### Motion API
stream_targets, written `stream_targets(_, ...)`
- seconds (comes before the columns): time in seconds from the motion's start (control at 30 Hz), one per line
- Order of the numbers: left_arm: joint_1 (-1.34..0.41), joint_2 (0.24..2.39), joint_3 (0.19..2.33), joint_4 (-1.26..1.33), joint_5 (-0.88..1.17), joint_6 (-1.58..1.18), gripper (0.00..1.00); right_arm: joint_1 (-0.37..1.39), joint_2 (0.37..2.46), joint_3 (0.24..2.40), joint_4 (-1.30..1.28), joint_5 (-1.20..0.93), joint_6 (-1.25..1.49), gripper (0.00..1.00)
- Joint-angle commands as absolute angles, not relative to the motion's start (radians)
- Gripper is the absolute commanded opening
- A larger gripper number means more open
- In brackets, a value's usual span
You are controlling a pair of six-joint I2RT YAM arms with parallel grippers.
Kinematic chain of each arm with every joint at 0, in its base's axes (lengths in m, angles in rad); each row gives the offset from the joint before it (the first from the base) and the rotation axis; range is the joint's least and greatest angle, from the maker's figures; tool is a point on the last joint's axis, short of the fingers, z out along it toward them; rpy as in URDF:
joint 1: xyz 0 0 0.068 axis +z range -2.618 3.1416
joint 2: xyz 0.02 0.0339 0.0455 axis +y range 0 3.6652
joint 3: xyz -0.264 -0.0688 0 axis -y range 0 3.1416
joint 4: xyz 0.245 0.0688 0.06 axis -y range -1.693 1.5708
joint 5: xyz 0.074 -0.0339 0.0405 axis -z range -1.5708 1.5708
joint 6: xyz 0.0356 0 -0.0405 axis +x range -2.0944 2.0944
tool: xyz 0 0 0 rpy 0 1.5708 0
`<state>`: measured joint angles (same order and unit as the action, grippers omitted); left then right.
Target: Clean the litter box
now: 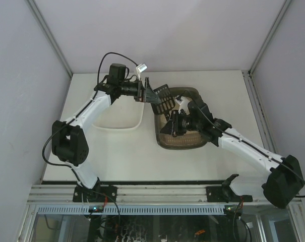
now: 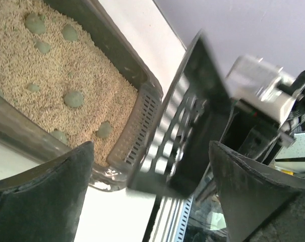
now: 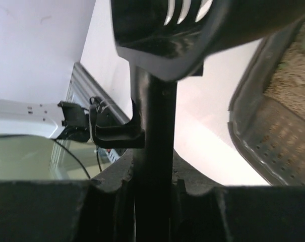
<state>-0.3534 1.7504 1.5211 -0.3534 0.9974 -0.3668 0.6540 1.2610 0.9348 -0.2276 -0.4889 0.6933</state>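
Observation:
The dark grey-brown litter box [image 1: 165, 145] lies mid-table, holding beige litter and several grey-green clumps [image 2: 73, 98]. Its rim [image 2: 117, 50] shows in the left wrist view, and a corner [image 3: 273, 126] shows in the right wrist view. My right gripper [image 1: 171, 125] is over the box, shut on the handle [image 3: 152, 151] of a black slotted scoop [image 1: 163, 98]. The scoop head [image 2: 187, 126] is raised and tilted over the box's far left corner. My left gripper [image 1: 148, 96] is open and empty just left of the scoop head, which lies just ahead of its fingers [image 2: 51, 191].
A white plastic tray [image 1: 137, 123] lies left of the litter box, under the left arm. Grey walls close in the table at the back and sides. A metal rail [image 1: 157, 194] runs along the near edge.

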Motion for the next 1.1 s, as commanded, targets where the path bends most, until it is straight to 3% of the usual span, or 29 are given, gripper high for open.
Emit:
stream_targets(0.0,-0.338,1.631,1.599,-0.463,0.941,-0.285,1.00,0.640,1.128,0.943,-0.348,-0.271,0.693,0.00)
stream_targets(0.2,-0.289,1.538,1.558,-0.394,0.831,-0.398,1.00,0.570,1.154,0.989,-0.625,-0.174,0.663,0.00)
stream_targets(0.33,-0.288,1.455,1.412,-0.288,0.636,-0.527,1.00,0.544,1.335,1.109,-0.859,-0.121,0.589,0.00)
stream_targets(0.5,-0.316,1.350,1.280,-0.251,0.352,-0.619,1.00,0.522,1.496,1.257,-0.950,-0.071,0.518,0.00)
stream_targets(0.73,-0.339,1.205,1.141,-0.258,0.050,-0.795,1.00,0.466,1.615,1.326,-1.020,-0.215,0.462,0.00)
stream_targets(1.07,-0.340,1.179,1.006,-0.264,-0.049,-0.988,1.00,0.392,1.685,1.420,-1.259,-0.325,0.455,0.00)
